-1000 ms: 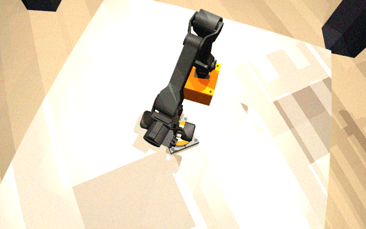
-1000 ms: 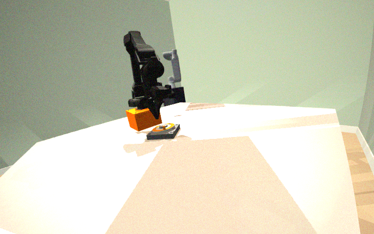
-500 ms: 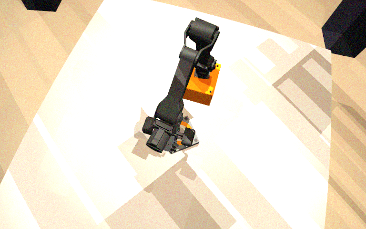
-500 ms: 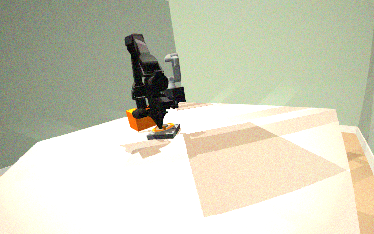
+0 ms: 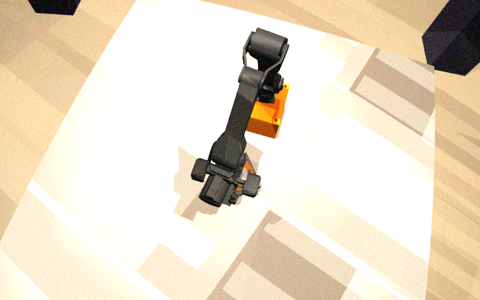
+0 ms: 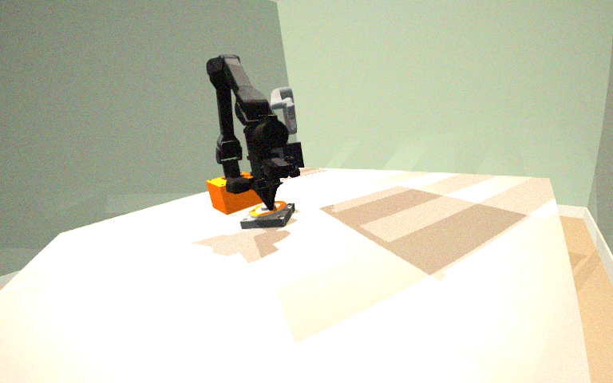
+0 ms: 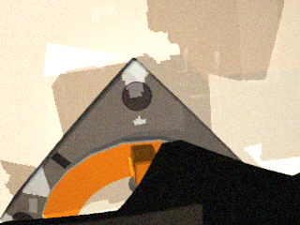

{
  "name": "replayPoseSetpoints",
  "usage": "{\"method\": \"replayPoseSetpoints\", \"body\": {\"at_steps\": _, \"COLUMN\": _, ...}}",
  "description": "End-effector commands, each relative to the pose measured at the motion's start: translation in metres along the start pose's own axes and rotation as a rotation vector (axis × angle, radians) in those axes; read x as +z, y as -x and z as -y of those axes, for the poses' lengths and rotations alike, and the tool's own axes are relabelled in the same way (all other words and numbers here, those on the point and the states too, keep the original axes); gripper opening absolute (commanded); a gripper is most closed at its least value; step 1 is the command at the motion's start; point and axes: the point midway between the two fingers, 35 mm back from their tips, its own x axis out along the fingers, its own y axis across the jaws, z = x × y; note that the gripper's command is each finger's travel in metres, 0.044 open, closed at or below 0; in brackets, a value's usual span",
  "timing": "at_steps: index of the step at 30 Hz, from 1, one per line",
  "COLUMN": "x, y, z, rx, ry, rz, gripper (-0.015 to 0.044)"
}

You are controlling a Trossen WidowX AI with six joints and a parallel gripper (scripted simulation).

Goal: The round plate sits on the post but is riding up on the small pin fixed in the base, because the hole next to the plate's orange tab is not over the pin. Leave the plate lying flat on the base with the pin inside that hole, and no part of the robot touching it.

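The arm is folded over from its orange mount [image 6: 226,195] and points straight down at the round plate [image 6: 267,209], which sits on the grey square base [image 6: 270,218] a little way out in front of the mount on the pale bench [image 6: 406,293]. The claw [image 6: 270,205] has its fingers pressed together with nothing between them, and its dark tip comes down onto the top of the plate, near the middle as far as I can tell from the side.

Looking from above, the arm covers nearly all of the fixture; only a thin orange arc of the plate [image 5: 249,166] peeks out beside the wrist.

From the wrist view, the closed fingers fill the lower right of the view as a black mass. Past them lies the orange ring of the plate [image 7: 88,182], with its raised orange tab [image 7: 142,157] just at the edge of the fingers. Beyond the ring, a corner of the base [image 7: 100,131] juts away, carrying a dark round screw head [image 7: 137,96]. The pin and the hole by the tab are hidden from me, so I cannot tell whether the plate lies flat.
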Motion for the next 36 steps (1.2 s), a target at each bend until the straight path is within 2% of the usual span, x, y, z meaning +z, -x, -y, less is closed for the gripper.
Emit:
{"method": "replayPoseSetpoints", "body": {"at_steps": 1, "x": 0.003, "y": 0.001, "z": -0.006, "rx": 0.005, "ry": 0.002, "rz": 0.004, "gripper": 0.0000}}
{"method": "replayPoseSetpoints", "body": {"at_steps": 36, "x": -0.003, "y": 0.003, "z": -0.040, "rx": 0.008, "ry": 0.002, "rz": 0.003, "gripper": 0.0000}}
